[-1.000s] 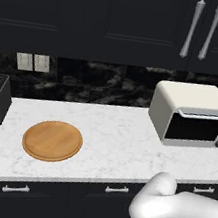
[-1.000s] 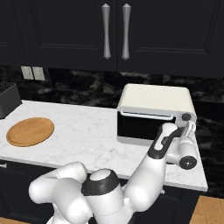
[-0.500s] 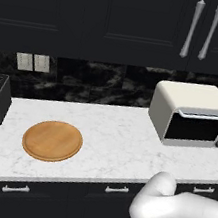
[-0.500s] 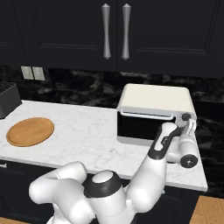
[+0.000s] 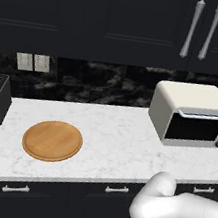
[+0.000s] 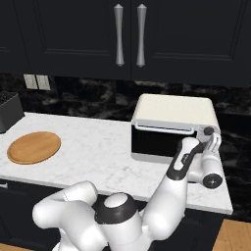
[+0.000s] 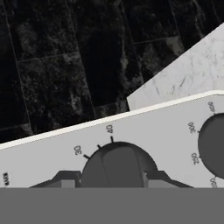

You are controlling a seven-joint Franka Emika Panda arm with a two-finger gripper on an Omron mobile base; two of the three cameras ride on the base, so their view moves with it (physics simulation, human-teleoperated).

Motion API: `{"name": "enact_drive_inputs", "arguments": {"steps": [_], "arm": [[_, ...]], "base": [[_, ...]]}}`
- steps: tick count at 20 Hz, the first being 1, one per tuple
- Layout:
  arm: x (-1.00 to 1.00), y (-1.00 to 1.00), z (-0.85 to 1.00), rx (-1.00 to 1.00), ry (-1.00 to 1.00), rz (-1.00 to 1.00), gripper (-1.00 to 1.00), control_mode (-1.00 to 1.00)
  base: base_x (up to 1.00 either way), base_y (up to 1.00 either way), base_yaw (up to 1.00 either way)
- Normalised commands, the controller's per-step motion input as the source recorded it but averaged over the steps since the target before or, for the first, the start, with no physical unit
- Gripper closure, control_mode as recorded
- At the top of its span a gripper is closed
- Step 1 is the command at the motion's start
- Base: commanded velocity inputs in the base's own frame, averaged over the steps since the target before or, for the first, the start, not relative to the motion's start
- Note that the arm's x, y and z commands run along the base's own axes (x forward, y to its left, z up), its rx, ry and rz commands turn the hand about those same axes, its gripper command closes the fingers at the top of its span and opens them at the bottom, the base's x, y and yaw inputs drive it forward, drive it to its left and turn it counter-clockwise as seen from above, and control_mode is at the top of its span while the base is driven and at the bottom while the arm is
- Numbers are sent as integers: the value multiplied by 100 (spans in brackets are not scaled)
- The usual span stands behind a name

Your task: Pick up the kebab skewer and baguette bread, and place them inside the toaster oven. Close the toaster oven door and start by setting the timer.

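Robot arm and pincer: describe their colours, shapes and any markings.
The arm is glossy white with rounded, bulbous links and dark grey to black joint bands; a round dark cap sits on a joint near the wrist. No cables or lettering are visible. The pincer ends in two small dark grey, blocky finger tips, with a white wrist housing behind it.

Both base views look forward and down, sharing the counter [image 5: 122, 133] and toaster oven [image 6: 171, 125]. The hand view sits close against the oven's knob [image 7: 117, 166].
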Motion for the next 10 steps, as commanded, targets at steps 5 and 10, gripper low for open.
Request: {"name": "enact_drive_inputs", "arguments": {"steps": [5,10], "arm": [[0,-23,-4,39,-6,-18,100,-100],[-10,-32,-10,65,0,-27,100,-100]], "base": [[0,0,0],[0,0,0]]}}
